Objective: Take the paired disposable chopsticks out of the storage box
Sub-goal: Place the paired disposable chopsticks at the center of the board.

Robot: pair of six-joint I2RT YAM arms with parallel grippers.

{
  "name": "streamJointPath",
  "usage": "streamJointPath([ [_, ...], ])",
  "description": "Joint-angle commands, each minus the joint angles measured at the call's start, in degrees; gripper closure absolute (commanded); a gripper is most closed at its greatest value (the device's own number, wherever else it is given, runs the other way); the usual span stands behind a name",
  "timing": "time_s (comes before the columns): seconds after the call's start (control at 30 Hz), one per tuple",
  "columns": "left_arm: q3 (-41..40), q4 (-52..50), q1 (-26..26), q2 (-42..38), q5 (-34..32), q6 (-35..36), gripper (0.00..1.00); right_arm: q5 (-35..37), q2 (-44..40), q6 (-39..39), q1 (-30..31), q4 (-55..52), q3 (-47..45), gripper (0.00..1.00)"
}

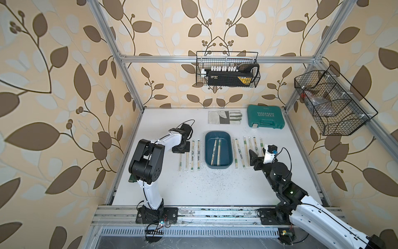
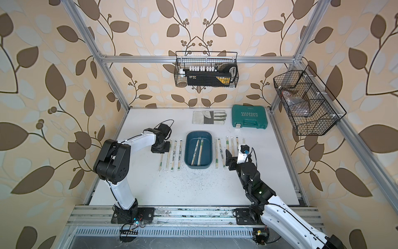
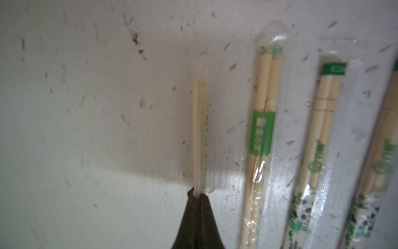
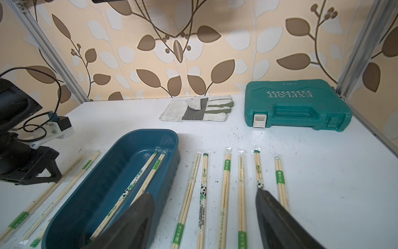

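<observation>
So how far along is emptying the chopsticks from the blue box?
Mostly done: nine pairs lie on the table, three left of the storage box, six right. In hand: the left gripper is shut on a tenth pair beside the left row. Left: two pairs in the box; right gripper open.

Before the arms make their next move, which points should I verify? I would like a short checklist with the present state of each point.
1. Left end effector is shut on the held pair: ok.
2. Held pair rests on the table, safe to release: cannot tell.
3. Held pair is apart from the neighbouring pair: ok, a gap shows.
4. Right end effector is open and empty: ok.
5. Storage box is emptied: not ok, at least two remaining pairs lie inside.
</observation>
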Motion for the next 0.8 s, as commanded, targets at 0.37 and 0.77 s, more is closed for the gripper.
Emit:
streamJointPath([
  [0.37, 1.3, -1.1, -0.1, -0.2, -2.5, -2.2, 0.68, 0.3, -0.3, -0.2, 0.2, 0.4, 0.7, 0.23],
  [0.77, 9.0, -10.5, -5.6, -10.9, -3.1, -6.4, 0.57, 0.1, -0.5, -0.2, 0.2, 0.3, 0.8, 0.23],
])
